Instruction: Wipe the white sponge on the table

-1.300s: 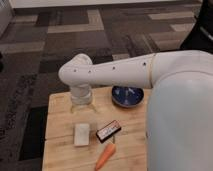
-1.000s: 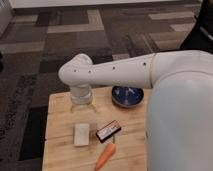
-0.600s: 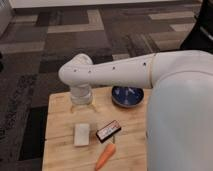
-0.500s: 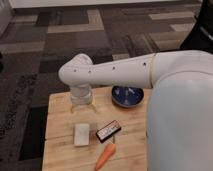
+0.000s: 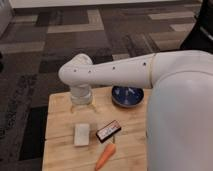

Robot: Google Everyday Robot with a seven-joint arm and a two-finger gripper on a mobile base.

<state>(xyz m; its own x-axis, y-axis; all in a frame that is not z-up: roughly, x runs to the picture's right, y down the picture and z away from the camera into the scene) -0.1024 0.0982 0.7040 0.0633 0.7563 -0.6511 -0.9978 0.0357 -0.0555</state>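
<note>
The white sponge (image 5: 82, 134) lies flat on the light wooden table (image 5: 59, 117), left of the middle and toward the front. My white arm reaches in from the right and bends downward at the back left of the table. The gripper (image 5: 81, 99) hangs there well above the tabletop, a little behind the sponge and apart from it. Nothing shows in its grasp.
A black bar with white print (image 5: 108, 131) lies just right of the sponge. An orange carrot (image 5: 105, 156) sits in front of the bar near the front edge. A dark blue bowl (image 5: 127, 96) stands at the back, partly under my arm. Patterned carpet surrounds the table.
</note>
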